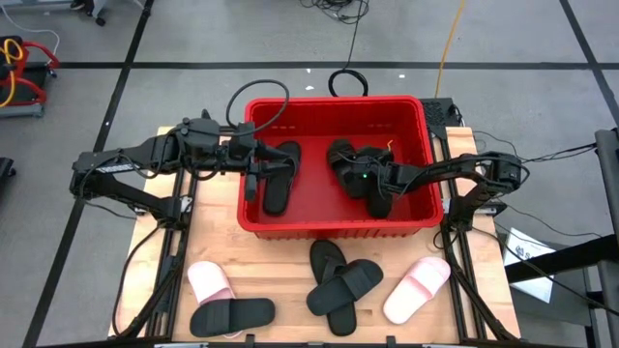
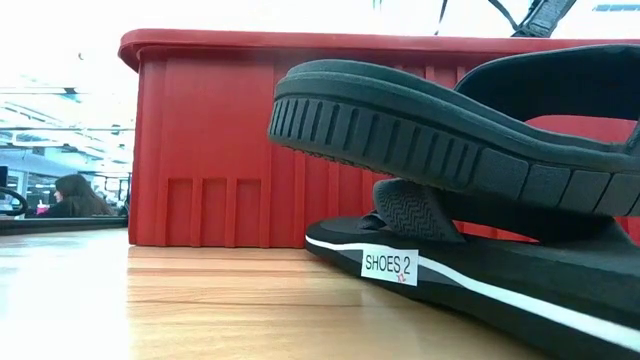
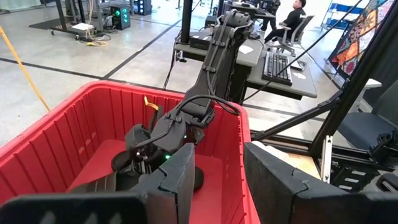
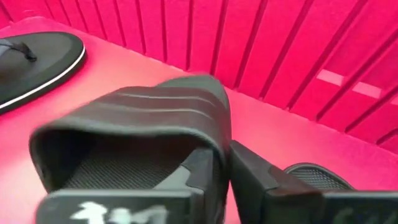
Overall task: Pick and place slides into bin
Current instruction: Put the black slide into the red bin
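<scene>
Red plastic fills the middle of the table from above: the big rectangular bin (image 1: 426, 208) with its thick rim sits on the pale wooden tabletop (image 1: 280, 261). Inside it a black thong sandal (image 1: 281, 176) lies on the left half, and a dark heap of black slides (image 1: 353, 159) on the right half. The left gripper (image 1: 253, 177) reaches over the bin's left rim beside the thong sandal. The right gripper (image 1: 377, 189) is down in the bin's right half among the heap. In front of the bin, loose on the wood, lie a pale pink slide (image 1: 210, 282), a black wide-strap slide (image 1: 232, 316), a crossed pile of black sandals (image 1: 340, 285) and a second pale pink slide (image 1: 418, 289).

At table height, that black pile blocks most of the red wall (image 2: 200, 150); a white tag reading "SHOES 2" (image 2: 389, 265) is stuck to the lower sandal's edge (image 2: 480, 290).

From the left wrist, the left gripper's two dark fingers (image 3: 180, 180) stand apart with nothing between them, one inside the bin's rim and one outside it, while the right arm (image 3: 214, 68) dips into the basket beyond.

From the right wrist, the right gripper's fingers (image 4: 249, 174) are clenched on the strap of a black wide-strap slide (image 4: 149, 124) near the bin's ribbed wall (image 4: 280, 50); the thong sandal (image 4: 37, 68) lies flat farther off on the red floor.
</scene>
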